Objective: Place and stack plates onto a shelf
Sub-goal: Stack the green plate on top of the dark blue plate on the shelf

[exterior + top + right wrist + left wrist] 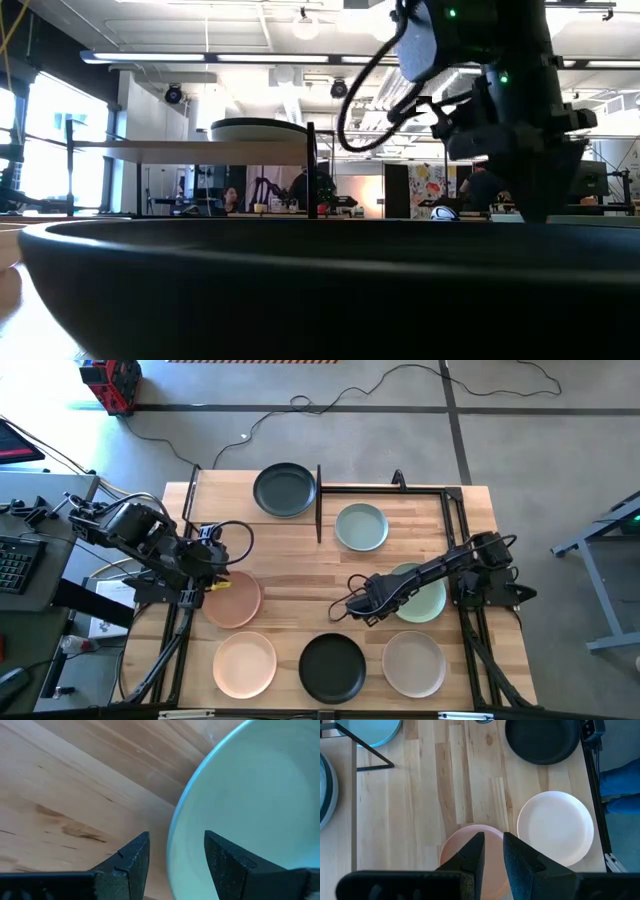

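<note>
So, left arm first: it comes in from the table's left edge, folded at the elbow, with the left gripper (213, 582) tipped down over the near-left part of the table (290, 575). It hangs over the peach plate (240, 605). In the left wrist view its fingers (475, 855) sit just a narrow slot apart over that plate's rim. Pink shows through the slot and I can't see them pinching anything.

The right arm stretches long and low from the right edge toward the middle, almost straight. The right gripper (347, 610) is at the left edge of the green plate (425, 600). Its jaws are partly open, and in the right wrist view the rim runs up between the two fingers (130, 862), one over the wood and one over the bowl of the plate. It isn't closed on it.

The plates are round, so no long axis to talk about. They all lie flat, hollow side up.
- Near edge, left to right: pink plate (245, 663), black plate (333, 667), beige plate (413, 663).
- Further back: blue-grey plate (361, 527).
- Far left: dark plate (285, 490), which in the low view sits up on the shelf (190, 152).
</note>
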